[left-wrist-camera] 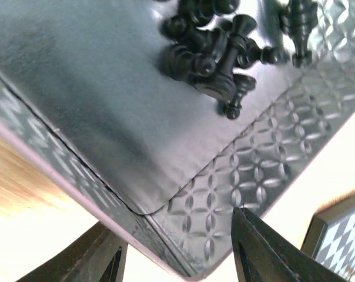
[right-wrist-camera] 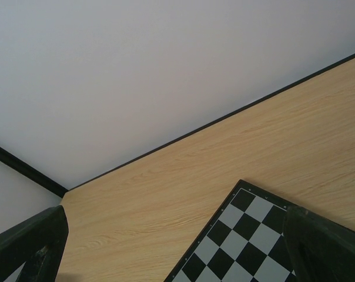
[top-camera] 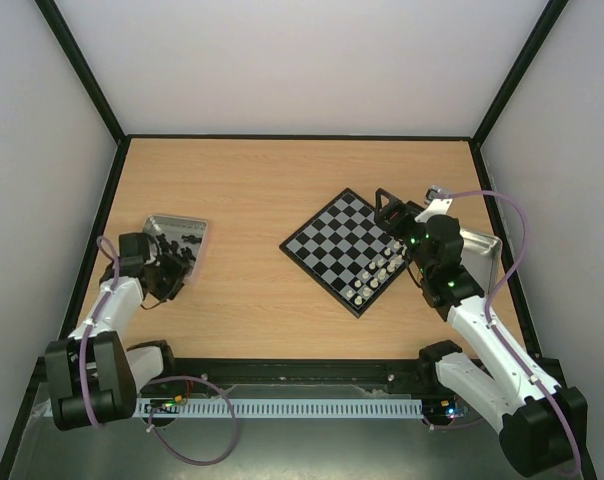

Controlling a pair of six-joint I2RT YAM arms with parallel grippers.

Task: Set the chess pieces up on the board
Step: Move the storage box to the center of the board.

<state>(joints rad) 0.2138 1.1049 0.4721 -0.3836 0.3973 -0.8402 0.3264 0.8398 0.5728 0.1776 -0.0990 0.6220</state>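
Because the small black chess pieces [left-wrist-camera: 213, 53] look like hard, glossy turned figures, I judge them light and stiff but slippery. A pinch across the narrow stem just above the base should hold, while a squeeze on the rounded head would likely squirt the piece out. They lie tumbled in a heap on the shiny metal tray [left-wrist-camera: 254, 176] with an embossed rim, ahead of the left gripper [left-wrist-camera: 171, 220] and a little to its right. The pieces cross and touch one another, so taking one may drag its neighbours. That gripper's fingers stand apart on either side of the tray's near corner.

The right gripper [right-wrist-camera: 176, 210] has its jaws spread wide and empty. It is poised over a corner of the small square chessboard [right-wrist-camera: 248, 235], which has dark and light grey squares and a black rim. In the overhead view two rows of white chess pieces [top-camera: 377, 275] stand along the board's edge behind that gripper, toward its arm's base.

Which kind each black piece is cannot be told in the heap, and the wrist view cuts off its far part. The white pieces are too small overhead to name or to check for gaps. A second metal tray [top-camera: 482, 245] beside the right arm is mostly hidden by it, so its contents cannot be seen.
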